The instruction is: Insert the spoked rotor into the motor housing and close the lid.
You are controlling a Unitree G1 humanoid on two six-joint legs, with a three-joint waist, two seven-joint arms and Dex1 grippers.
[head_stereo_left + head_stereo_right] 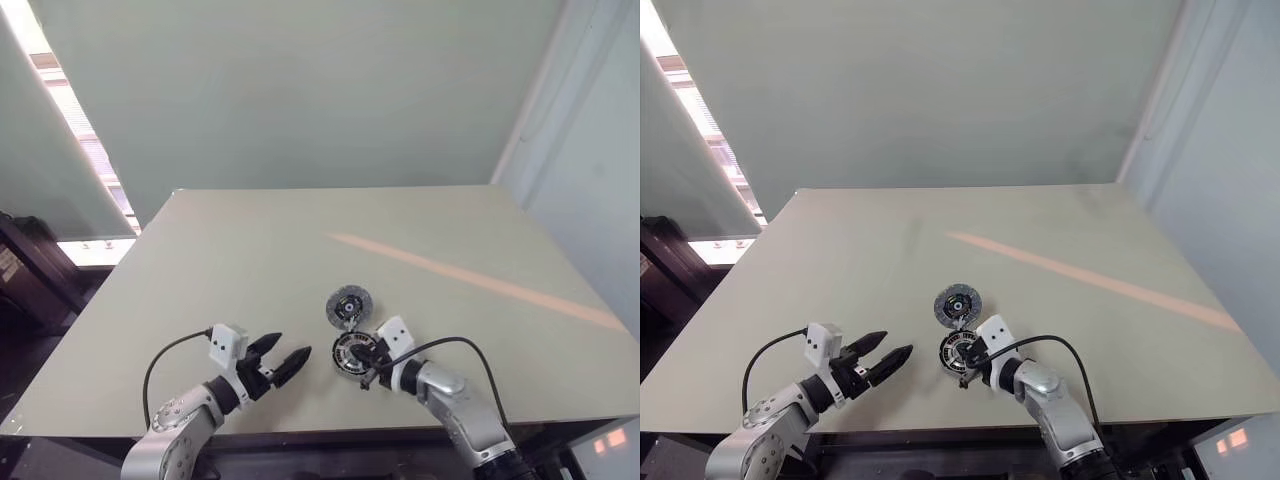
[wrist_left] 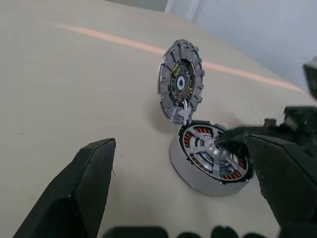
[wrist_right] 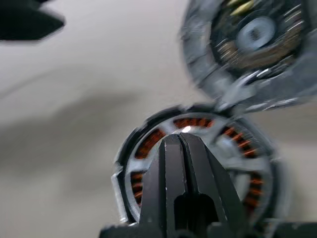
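Copper-wound motor housing point(image 2: 213, 161) half hidden behind closed right end effector point(image 3: 182, 141); left end effector point(image 1: 285, 358) apart.

Soft, even light fills the scene, brighter from a window strip point(image 1: 75, 130) beyond the left gripper point(image 1: 283, 358), while the lid point(image 3: 252, 44) past the right gripper point(image 3: 182, 141) is motion-blurred.

Near the tabletop's point(image 1: 1060, 230) front edge, the motor housing point(image 1: 956, 353) lies with the lid point(image 1: 958, 304) just behind it, tilted up. The right gripper point(image 1: 966, 362), fingers together, rests over the housing. The left gripper point(image 1: 887, 358), fingers spread, hovers beside it.
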